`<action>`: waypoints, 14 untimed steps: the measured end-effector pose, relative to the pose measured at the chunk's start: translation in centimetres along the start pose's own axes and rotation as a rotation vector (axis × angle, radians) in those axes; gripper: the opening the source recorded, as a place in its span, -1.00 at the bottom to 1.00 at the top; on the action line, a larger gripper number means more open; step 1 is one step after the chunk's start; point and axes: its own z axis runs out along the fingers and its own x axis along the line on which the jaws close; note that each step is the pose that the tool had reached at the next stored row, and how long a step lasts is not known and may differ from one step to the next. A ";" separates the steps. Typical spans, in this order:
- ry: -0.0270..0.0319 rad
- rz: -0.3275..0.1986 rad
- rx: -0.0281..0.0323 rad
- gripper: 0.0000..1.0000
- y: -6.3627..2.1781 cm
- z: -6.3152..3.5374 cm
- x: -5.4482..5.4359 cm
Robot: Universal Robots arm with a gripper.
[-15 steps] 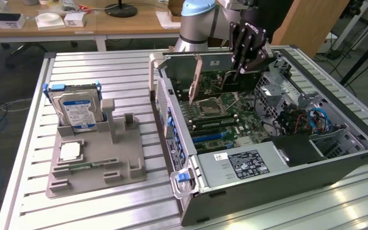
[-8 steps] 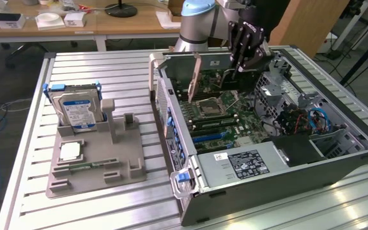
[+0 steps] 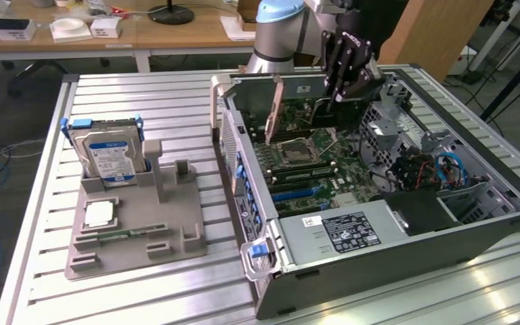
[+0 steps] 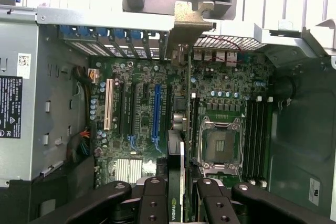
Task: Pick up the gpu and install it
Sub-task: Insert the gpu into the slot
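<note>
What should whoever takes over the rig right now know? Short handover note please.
pincer: shut on the gpu, gripping the edge away from the board.
Position: the gpu is upright inside the open computer case, over the motherboard, with its bracket at the rear slot openings.
Done: gpu picked up and in the case.
Left: install not confirmed. Cannot tell whether the card's edge is in a slot, and it is not released.
Elsewhere: hard drive stands in the gray holder on the exterior view's left.
</note>
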 end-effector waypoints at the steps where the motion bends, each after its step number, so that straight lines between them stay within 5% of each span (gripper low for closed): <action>1: 0.0000 0.000 0.0000 -0.47 0.00 0.03 0.0; 14: -0.0001 0.000 0.0000 -0.47 -0.01 0.25 0.0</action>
